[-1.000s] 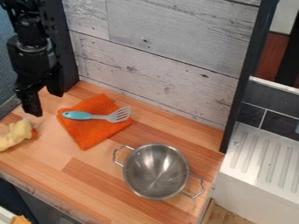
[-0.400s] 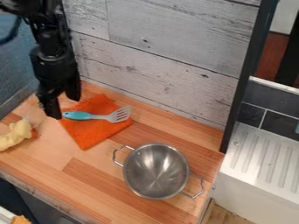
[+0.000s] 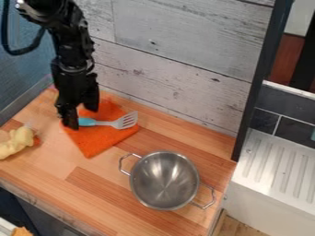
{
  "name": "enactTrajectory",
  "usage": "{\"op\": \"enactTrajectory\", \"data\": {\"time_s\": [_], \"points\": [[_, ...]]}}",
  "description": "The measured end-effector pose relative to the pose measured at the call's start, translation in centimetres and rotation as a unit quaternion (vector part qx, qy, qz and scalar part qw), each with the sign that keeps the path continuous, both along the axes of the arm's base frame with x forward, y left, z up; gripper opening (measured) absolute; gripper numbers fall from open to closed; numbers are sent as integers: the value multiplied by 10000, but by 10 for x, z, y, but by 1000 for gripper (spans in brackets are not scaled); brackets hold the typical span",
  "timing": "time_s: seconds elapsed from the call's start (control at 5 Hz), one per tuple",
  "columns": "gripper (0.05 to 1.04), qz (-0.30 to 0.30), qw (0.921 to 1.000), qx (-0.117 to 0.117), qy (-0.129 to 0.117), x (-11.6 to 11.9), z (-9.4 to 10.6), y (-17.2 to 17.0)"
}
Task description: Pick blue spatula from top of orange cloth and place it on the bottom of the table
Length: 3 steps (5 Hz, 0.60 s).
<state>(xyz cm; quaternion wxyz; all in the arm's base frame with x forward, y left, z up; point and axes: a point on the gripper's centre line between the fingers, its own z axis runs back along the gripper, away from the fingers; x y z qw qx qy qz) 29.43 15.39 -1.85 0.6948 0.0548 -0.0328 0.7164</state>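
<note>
task stage: early – the pick is not made; judged as lining up for the grasp
done: end effector (image 3: pixel 82 118) is over the handle end, fingers spread apart, nothing pinched; touching or just above, can't tell
left: close on it, lift, carry toward 6 o'clock, set down, let go
blue spatula (image 3: pixel 106 123) place: lying on the orange cloth (image 3: pixel 92 144), across its upper half
pointing: slotted head (image 3: pixel 127 120) toward 3 o'clock, handle (image 3: pixel 88 122) toward 9 o'clock, handle end hidden behind a finger
long axis: roughly 9 to 3 o'clock, near flat across the view
arm (image 3: pixel 71 60): comes in from 11 o'clock, hanging down over the cloth
metal pot (image 3: pixel 163 179): on the bench (image 3: pixel 55 159), between 4 and 5 o'clock from the cloth, apart from it
yellow toy (image 3: pixel 18 143): between 8 and 9 o'clock from the cloth
goal: bench's 6 o'clock side, my reading of "bottom"
risk: fingers may snag cloth – drags along with the spatula; pot could get bumped if the path swings wide
</note>
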Motion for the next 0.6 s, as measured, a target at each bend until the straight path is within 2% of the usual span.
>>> {"op": "enactTrajectory", "data": {"time_s": [0.2, 0.4, 0.6], "points": [[945, -47, 9999, -59, 130, -1, -10, -6], [661, 15, 10000, -20, 94, 1, -9, -4], [370, 23, 9999, 1, 170, 1, -11, -2]]}}
